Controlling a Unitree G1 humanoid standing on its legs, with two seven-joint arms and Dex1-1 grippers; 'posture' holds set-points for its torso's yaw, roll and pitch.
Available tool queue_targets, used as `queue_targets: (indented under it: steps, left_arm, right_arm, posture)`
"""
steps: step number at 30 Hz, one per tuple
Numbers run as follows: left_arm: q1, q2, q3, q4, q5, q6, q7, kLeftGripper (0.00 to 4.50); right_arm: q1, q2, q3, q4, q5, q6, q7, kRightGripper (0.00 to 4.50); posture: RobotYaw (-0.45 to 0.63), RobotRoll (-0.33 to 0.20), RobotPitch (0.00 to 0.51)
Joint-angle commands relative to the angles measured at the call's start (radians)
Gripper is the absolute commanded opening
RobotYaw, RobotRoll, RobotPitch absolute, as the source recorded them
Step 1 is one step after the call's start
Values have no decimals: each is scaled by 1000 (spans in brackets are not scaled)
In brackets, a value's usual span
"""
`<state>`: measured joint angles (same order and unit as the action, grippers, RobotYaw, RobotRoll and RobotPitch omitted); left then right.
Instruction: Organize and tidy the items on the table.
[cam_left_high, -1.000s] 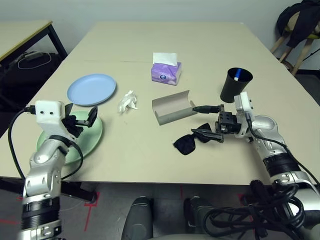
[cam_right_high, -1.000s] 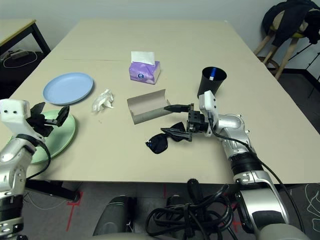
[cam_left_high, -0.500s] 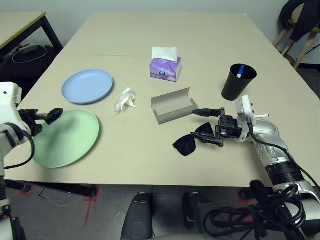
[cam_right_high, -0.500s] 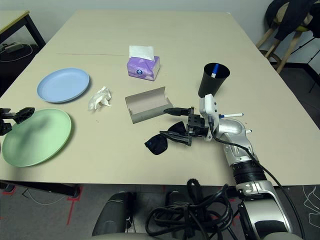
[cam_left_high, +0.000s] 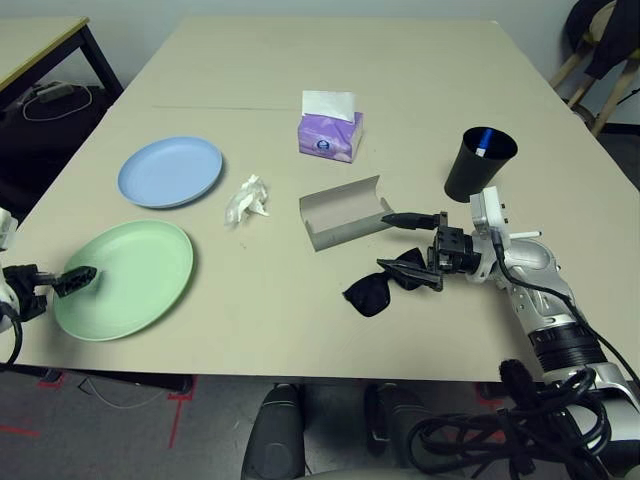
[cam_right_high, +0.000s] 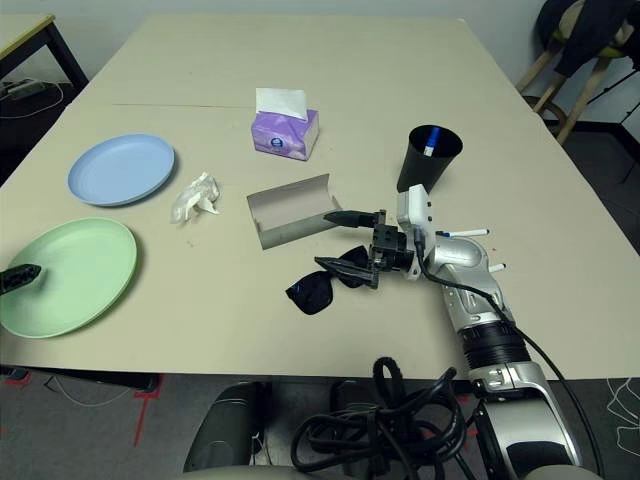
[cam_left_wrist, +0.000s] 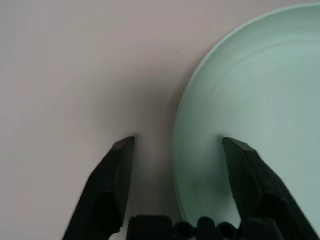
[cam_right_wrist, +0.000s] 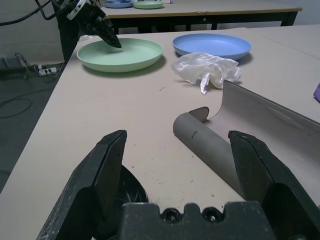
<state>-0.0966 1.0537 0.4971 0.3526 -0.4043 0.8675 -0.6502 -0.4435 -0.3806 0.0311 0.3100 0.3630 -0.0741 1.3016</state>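
Change: the left end effector (cam_left_wrist: 175, 150) had drawn away from above the mint green plate (cam_left_high: 125, 278) to that plate's outer rim, at the tabletop (cam_left_high: 270, 320) edge.
Left end effector state: fingers spread, one over the plate's rim and one over bare tabletop beside it; the rim lay between them, not yet pinched.
Right end effector state: the right end effector (cam_left_high: 408, 242) was spread wide and empty, above the black sunglasses (cam_left_high: 378, 288), just beside the open grey glasses case (cam_left_high: 345, 212); it had kept its place.
Meaning: probably lining up to grip the mint green plate by its edge, perhaps to stack it with the light blue plate (cam_left_high: 170, 171) just beyond it.
Other items: crumpled white tissue (cam_left_high: 247, 199) lay between the light blue plate and the case; black cup (cam_left_high: 477, 163), with the blue-and-white pen (cam_left_high: 482, 141) inside, stood beyond the right end effector.
Hard to tell: whether the left fingers touched the plate; most of the left arm was cut off; the sunglasses were partly hidden.
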Motion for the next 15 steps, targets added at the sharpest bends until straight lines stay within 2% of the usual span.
queue_targets:
  steps: [1, 4, 5, 7, 15]
  left_arm:
    - [35, 3, 10, 31, 5, 29, -20, 2294]
    - [49, -2, 16, 41, 3, 40, -27, 1188]
    - [46, -6, 24, 43, -1, 45, -24, 691]
    - [39, -10, 39, 43, -5, 53, -20, 47]
    - [32, -33, 121, -37, -34, 95, 19, 15]
  right_arm:
    - [14, -5, 8, -29, 9, 4, -7, 4500]
    - [13, -7, 7, -34, 9, 4, -11, 4500]
    - [13, -7, 6, -35, 9, 5, -13, 4500]
    - [15, -8, 7, -38, 8, 6, -16, 4500]
    - [19, -4, 10, -44, 5, 4, -27, 4500]
  posture:
    - [158, 0, 122]
    - [154, 0, 122]
    - [153, 0, 122]
    - [153, 0, 121]
    - [156, 0, 117]
